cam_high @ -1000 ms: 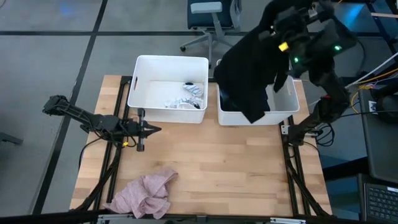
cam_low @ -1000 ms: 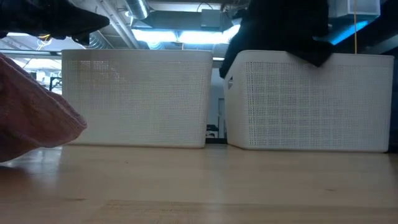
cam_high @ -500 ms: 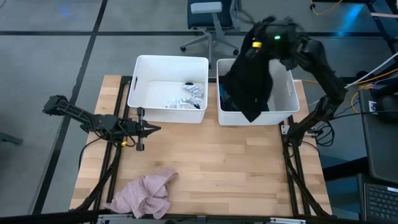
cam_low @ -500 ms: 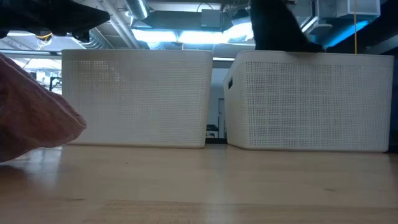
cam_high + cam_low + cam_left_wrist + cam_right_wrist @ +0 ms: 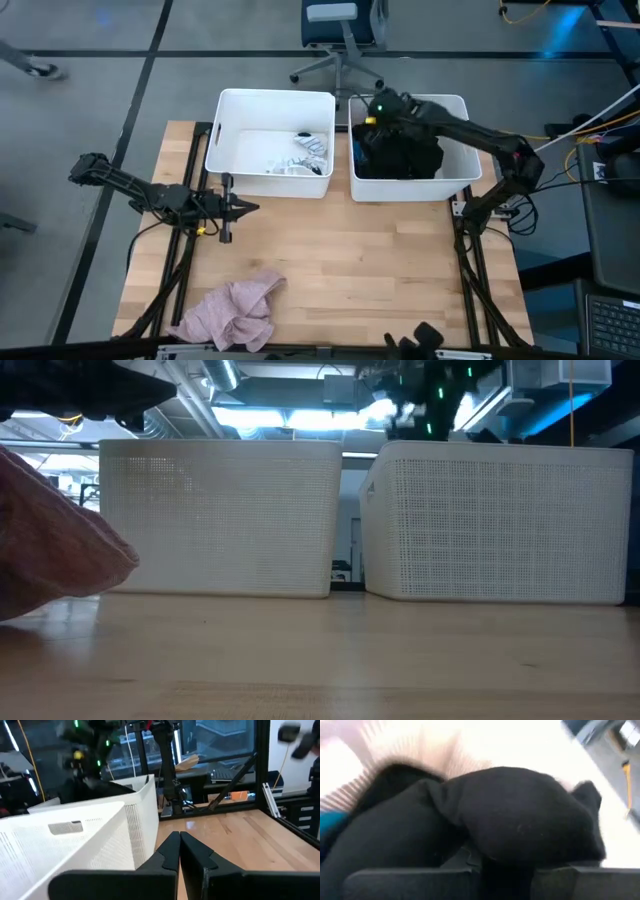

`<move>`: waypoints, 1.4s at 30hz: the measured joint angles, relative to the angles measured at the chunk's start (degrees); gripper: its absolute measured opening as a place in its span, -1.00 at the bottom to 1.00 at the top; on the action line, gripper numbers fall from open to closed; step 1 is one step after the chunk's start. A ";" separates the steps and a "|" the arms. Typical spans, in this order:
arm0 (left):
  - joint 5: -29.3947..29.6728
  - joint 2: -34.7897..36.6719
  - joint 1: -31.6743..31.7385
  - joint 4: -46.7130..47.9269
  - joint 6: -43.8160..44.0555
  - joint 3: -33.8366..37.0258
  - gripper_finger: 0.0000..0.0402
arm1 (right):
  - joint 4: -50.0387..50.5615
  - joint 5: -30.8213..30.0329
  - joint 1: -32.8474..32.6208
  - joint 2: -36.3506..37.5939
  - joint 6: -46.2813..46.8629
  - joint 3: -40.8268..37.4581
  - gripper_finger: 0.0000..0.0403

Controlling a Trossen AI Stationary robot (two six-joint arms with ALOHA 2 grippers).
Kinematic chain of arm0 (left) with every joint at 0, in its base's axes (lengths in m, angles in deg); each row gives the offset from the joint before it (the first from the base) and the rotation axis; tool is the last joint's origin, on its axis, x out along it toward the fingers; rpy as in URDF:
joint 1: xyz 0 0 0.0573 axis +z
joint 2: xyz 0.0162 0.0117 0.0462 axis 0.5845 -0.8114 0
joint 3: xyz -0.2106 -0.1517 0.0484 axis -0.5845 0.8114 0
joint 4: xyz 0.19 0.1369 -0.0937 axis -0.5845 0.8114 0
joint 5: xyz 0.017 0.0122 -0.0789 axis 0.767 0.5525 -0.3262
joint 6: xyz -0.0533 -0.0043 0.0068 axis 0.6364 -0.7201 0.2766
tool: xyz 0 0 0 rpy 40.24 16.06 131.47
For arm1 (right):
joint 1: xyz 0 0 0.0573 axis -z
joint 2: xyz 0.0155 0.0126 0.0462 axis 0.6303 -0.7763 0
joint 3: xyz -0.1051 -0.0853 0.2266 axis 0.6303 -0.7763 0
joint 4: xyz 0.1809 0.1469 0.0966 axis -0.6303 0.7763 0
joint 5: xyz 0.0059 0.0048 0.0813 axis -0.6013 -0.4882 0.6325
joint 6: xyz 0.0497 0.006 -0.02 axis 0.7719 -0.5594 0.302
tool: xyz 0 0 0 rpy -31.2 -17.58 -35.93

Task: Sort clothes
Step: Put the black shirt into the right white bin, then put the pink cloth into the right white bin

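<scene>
A black garment (image 5: 402,156) lies bunched inside the right white tub (image 5: 462,181). My right gripper (image 5: 378,112) is down at the tub's far left part, shut on this garment, which fills the right wrist view (image 5: 520,815). A bit of teal cloth (image 5: 329,829) shows beside it. White and striped clothes (image 5: 306,155) lie in the left white tub (image 5: 224,150). A pink garment (image 5: 236,310) lies crumpled on the table near its front left. My left gripper (image 5: 250,208) is shut and empty, level above the table in front of the left tub. My right gripper pinches a bunched fold of the black garment (image 5: 502,862) between its two fingers, coming from above into the tub. The rest of the garment lies slack in a heap on the clothes in the tub. The exact part held is hidden by the cloth itself.
The two tubs stand side by side along the table's far edge, seen as mesh walls in the low view (image 5: 220,520). Bare wooden tabletop (image 5: 380,260) lies between the tubs and the pink garment. An office chair (image 5: 335,30) stands beyond the table.
My right gripper has gone down and toward the table's left, into the right tub, with the black garment. The garment hung high and draped over the tub's near rim; now it lies bunched inside the tub.
</scene>
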 joint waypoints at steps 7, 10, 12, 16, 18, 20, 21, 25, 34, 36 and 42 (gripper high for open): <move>-0.01 -0.04 -0.01 2.57 1.50 0.02 -0.99 | -13.01 5.70 2.49 0.10 3.11 -15.78 -0.75; -0.01 -0.04 -0.01 2.55 1.18 0.02 -0.99 | -16.58 8.03 2.70 0.24 3.14 -18.82 -0.75; -0.01 -0.05 -0.01 2.55 1.02 0.02 -0.99 | -17.17 7.92 2.60 0.24 3.14 -19.56 -0.71; -0.01 -0.28 0.01 2.52 0.98 0.02 -0.99 | -18.38 7.86 2.59 0.22 3.14 -19.61 -0.51; -0.01 -0.33 0.00 2.52 0.98 0.02 -0.99 | -17.80 7.95 2.59 0.10 3.11 -18.65 -0.35; -0.01 -0.33 0.00 2.52 1.26 0.02 -0.99 | -15.22 7.41 2.57 0.02 2.81 -16.32 -0.18; -0.01 -0.33 0.00 2.50 1.34 0.02 -0.99 | -12.85 7.09 2.53 -0.01 2.77 -14.61 -0.09; -0.01 -0.33 0.00 2.50 1.42 0.02 -0.99 | -2.52 7.15 2.40 0.63 2.88 -7.48 0.20; -0.04 -0.31 0.01 2.39 1.83 0.02 -0.99 | 4.47 6.88 -4.60 7.80 2.91 2.37 0.45; 0.00 -0.31 0.01 2.39 2.76 0.02 -0.98 | 4.01 7.26 -7.25 9.72 2.83 2.77 0.46; 2.03 -0.33 0.01 1.96 4.86 0.02 -0.69 | 2.98 11.73 -18.72 12.95 2.88 1.23 0.46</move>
